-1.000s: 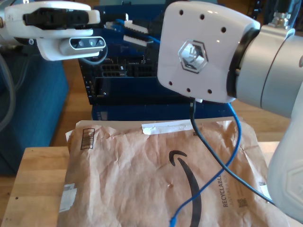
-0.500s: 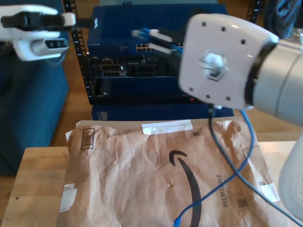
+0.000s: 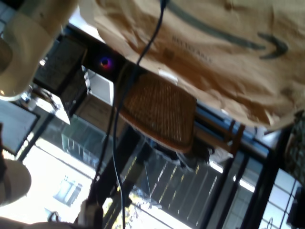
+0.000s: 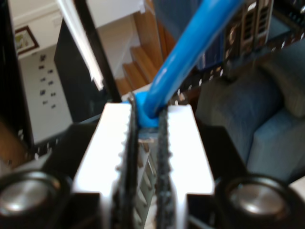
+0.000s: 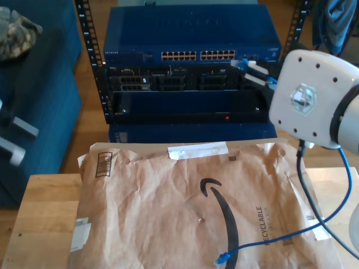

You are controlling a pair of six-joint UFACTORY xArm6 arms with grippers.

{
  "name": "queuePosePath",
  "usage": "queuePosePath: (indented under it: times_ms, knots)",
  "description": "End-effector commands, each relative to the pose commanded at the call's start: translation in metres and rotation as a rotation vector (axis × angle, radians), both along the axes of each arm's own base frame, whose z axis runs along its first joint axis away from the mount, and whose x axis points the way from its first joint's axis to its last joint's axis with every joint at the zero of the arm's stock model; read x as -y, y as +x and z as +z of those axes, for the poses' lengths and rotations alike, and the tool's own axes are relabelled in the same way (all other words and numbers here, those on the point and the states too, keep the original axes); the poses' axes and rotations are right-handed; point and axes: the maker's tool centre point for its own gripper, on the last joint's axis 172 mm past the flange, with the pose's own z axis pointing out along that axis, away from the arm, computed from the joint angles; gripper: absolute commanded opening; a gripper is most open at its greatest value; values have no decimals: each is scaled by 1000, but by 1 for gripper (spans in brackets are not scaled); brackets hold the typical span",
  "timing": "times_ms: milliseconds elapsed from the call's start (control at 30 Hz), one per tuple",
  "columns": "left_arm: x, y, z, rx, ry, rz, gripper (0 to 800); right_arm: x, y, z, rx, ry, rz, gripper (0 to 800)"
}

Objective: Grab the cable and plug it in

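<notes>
My second gripper (image 5: 247, 66) is at the exterior view's right, in front of the blue network switch (image 5: 190, 31) near its right-hand ports. It is shut on the cable (image 5: 344, 185) just behind a blue plug. In the second wrist view the white fingers (image 4: 107, 143) pinch the bright-blue cable (image 4: 190, 52), which leaves the second gripper (image 4: 147, 121) at a slant. From there the cable drops behind the white wrist, loops low, and ends in a free plug (image 5: 223, 259) lying on the brown envelope (image 5: 162, 213).
The envelope covers a wooden table (image 5: 39, 218). A black robot cable (image 5: 307, 193) hangs beside the blue one. The rack (image 5: 185, 106) holds more units under the switch. A blurred grey part (image 5: 14, 140) crosses the exterior view's left edge by a blue sofa (image 5: 39, 84).
My second gripper carried the cable's plug toward the exterior view's right, to the switch's right end. The other arm swung off to that view's left edge. The free plug slid right.
</notes>
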Motion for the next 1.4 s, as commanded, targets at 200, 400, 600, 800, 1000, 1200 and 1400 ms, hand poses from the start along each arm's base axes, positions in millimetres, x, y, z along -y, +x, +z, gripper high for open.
queuePosePath:
  times_ms: [200, 400, 600, 800, 1000, 1200, 1400]
  knots:
    - [-39, -74, -36, 53, 29, -132, 799, 12, 4, -17, -33, -14, -26, 0]
    - [-54, -142, -64, 48, 22, -229, 799, 22, 4, -35, -74, -25, -43, 1]
    - [-70, -198, -103, 192, -46, -277, 799, 22, 2, -47, -96, -29, -40, 1]
    - [-77, -256, -132, 186, -82, -229, 799, 22, 1, -55, -108, -33, -40, 1]
    - [-103, -292, -183, 262, 36, -199, 799, 22, 1, -60, -117, -35, -39, 1]
    - [-101, -314, -203, 299, 74, -128, 799, 21, 1, -59, -116, -33, -38, 1]
    - [-82, -313, -227, 318, 65, -137, 799, 21, 0, -64, -123, -39, -38, 0]
